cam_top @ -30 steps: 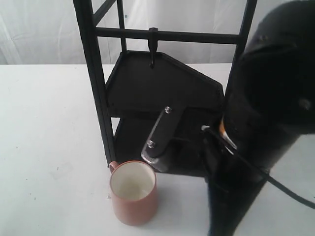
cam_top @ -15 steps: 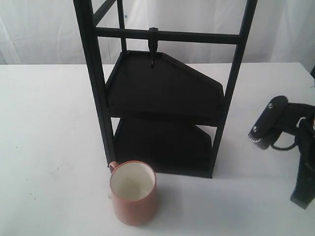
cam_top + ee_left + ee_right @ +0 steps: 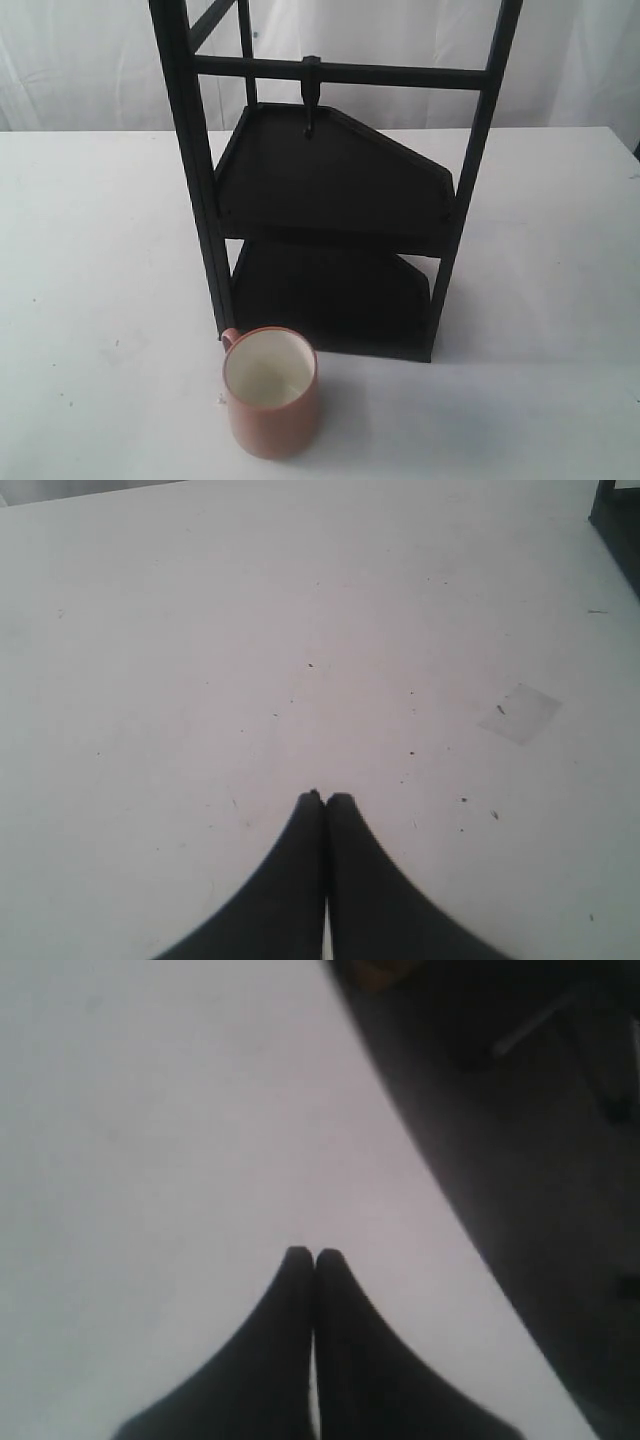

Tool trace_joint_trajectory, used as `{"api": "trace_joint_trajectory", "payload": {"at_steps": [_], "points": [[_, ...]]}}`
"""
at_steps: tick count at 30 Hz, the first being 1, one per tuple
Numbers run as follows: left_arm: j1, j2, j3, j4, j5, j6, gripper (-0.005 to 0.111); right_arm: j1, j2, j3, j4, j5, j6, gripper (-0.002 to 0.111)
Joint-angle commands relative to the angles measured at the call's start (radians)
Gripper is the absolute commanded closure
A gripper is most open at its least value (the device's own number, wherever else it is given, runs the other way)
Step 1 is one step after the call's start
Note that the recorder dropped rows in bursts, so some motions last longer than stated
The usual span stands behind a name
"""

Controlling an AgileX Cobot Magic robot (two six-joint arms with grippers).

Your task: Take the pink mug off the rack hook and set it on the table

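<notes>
The pink mug (image 3: pixel 270 392) stands upright on the white table (image 3: pixel 90 260), just in front of the rack's left front post, its cream inside facing up. The rack hook (image 3: pixel 311 100) hangs bare from the black crossbar. Neither arm shows in the exterior view. My left gripper (image 3: pixel 325 798) is shut with nothing in it, over bare speckled tabletop (image 3: pixel 300 630). My right gripper (image 3: pixel 314 1254) is also shut and holds nothing, above the table (image 3: pixel 150 1110) next to a dark blurred mass.
The tall black rack (image 3: pixel 335 190) with two dark shelves stands at the middle of the table. A corner of something black (image 3: pixel 620 510) shows in the left wrist view. A dark blurred mass (image 3: pixel 530 1160) fills one side of the right wrist view.
The right arm, which stood close to the mug a second ago, has pulled away to the right and out of the exterior view. The mug has not moved.
</notes>
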Motion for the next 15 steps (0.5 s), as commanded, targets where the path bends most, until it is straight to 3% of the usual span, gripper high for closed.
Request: {"api": "trace_joint_trajectory", "payload": {"at_steps": [1, 8, 15], "points": [[-0.003, -0.004, 0.004, -0.001, -0.002, -0.009, 0.107, -0.043, -0.226, 0.080, -0.036, -0.159, 0.190, 0.108], [-0.003, -0.004, 0.004, -0.001, -0.002, -0.009, 0.107, 0.022, -0.746, 0.352, -0.060, -0.683, -0.003, 0.108], [-0.003, -0.004, 0.004, -0.001, -0.002, -0.009, 0.107, 0.063, -1.099, 0.434, -0.060, -0.629, -0.010, 0.108]]}}
